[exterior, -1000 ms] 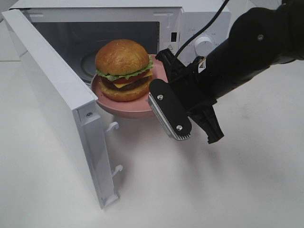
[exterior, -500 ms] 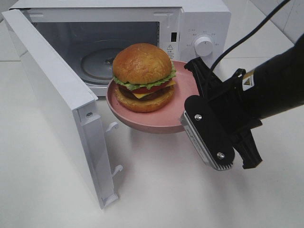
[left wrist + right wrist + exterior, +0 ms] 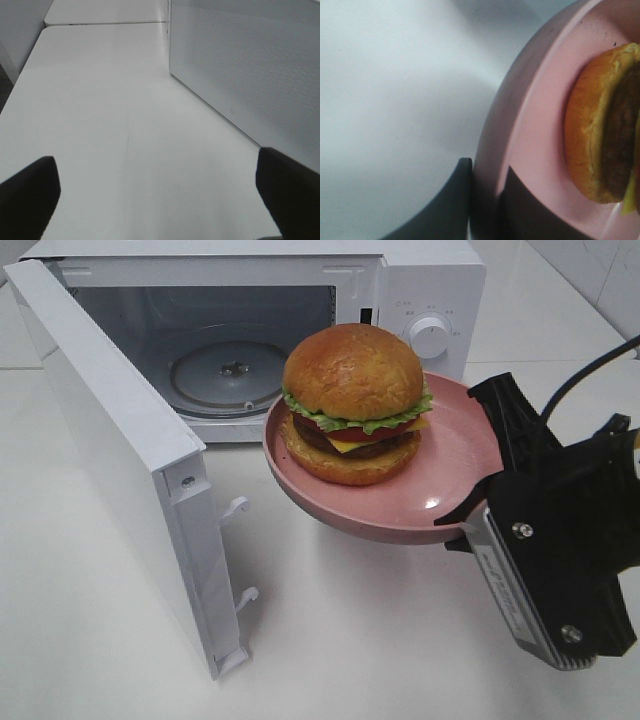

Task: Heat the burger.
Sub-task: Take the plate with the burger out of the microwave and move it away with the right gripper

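Exterior high view bright, evenly lit, sharp; soft shadow on table [image 3: 330, 640] under plate [image 3: 400, 510]; glossy sheen on bun [image 3: 353, 370]. Left wrist view dimmer, greyish, fingers [image 3: 27, 192] dark and blurred at the edges. Right wrist view very close, soft focus, plate rim [image 3: 495, 145] blurred, fingers [image 3: 450, 205] dark.

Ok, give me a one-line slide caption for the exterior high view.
Right hand grips the pink plate by its rim, burger aboard, held in front of the open microwave.
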